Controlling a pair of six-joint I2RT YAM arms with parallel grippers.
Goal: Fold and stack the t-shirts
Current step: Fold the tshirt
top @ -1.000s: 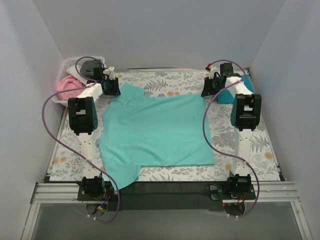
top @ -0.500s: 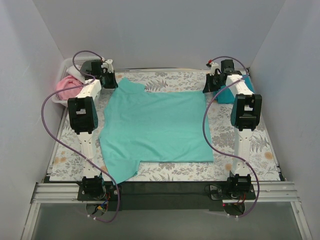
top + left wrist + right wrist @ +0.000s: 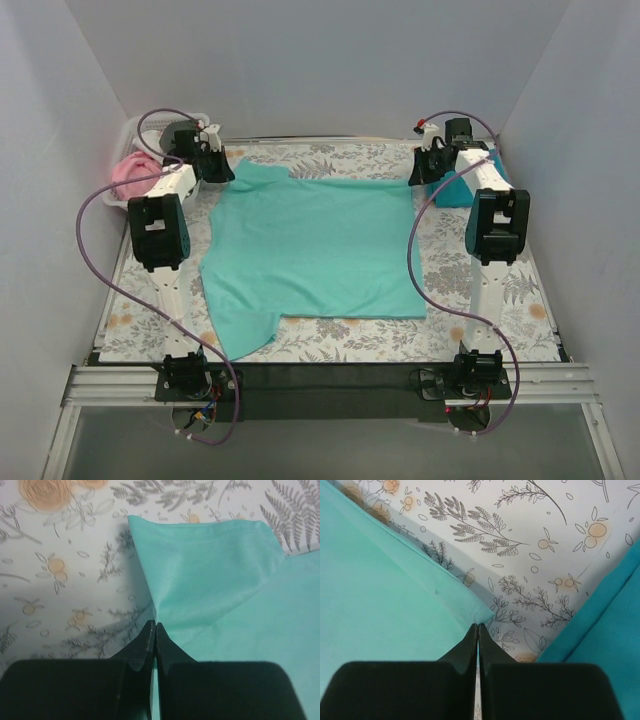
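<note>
A mint-turquoise t-shirt (image 3: 315, 250) lies spread flat on the floral cloth, one sleeve (image 3: 240, 330) hanging toward the near edge. My left gripper (image 3: 222, 170) is shut on its far left part beside the other sleeve (image 3: 210, 565), and the fabric rises in a ridge into the left gripper's (image 3: 155, 625) tips. At the far right corner of this shirt (image 3: 390, 595), my right gripper (image 3: 418, 176) is shut too, and the right gripper (image 3: 478, 626) pinches the corner. A darker teal-blue t-shirt (image 3: 462, 186) lies just right of it, and it (image 3: 605, 645) is untouched.
A white basket (image 3: 128, 130) at the far left holds a pink t-shirt (image 3: 130, 172) and something dark grey (image 3: 180, 132). The floral cloth (image 3: 480, 320) covers the table. White walls close in on both sides and the back. A black strip runs along the near edge.
Both grippers have shut on the mint shirt's far edge and lifted it a little. The shirt slid away from the near edge as its far edge rose.
</note>
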